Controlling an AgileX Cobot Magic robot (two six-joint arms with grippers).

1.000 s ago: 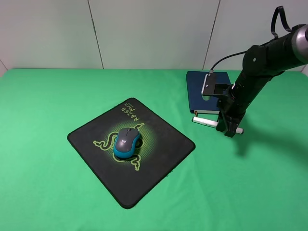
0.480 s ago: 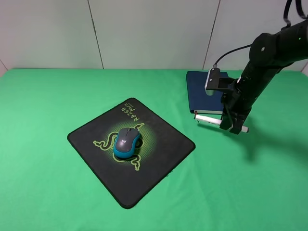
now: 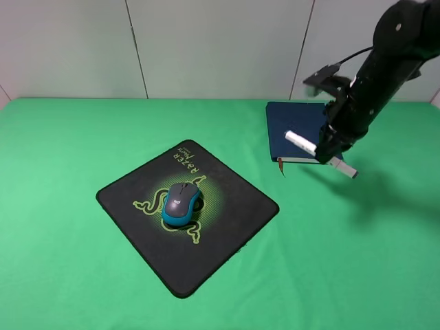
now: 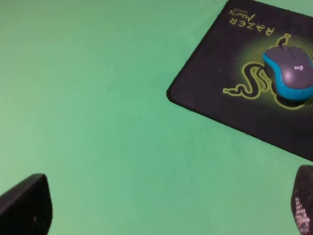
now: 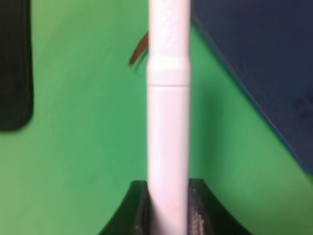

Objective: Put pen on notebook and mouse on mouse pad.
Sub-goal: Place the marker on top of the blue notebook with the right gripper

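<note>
The white pen (image 3: 301,142) hangs in the air, tilted, over the near edge of the navy notebook (image 3: 292,130). My right gripper (image 3: 328,150) is shut on the pen (image 5: 168,122), whose body runs up the middle of the right wrist view beside the notebook (image 5: 264,63) and its orange-brown bookmark (image 5: 139,48). The grey and teal mouse (image 3: 181,202) rests on the black mouse pad (image 3: 227,213) near its green snake logo. My left gripper (image 4: 166,205) hovers open over bare green cloth, off the corner of the mouse pad (image 4: 215,98), with the mouse (image 4: 291,72) farther off.
A green cloth (image 3: 82,261) covers the whole table. A pale panelled wall (image 3: 206,41) stands behind its far edge. The right arm (image 3: 385,55) reaches in from the upper right.
My right gripper has lifted the pen off the cloth and carried it up toward the notebook, tilting it. The mouse and mouse pad have not moved.
</note>
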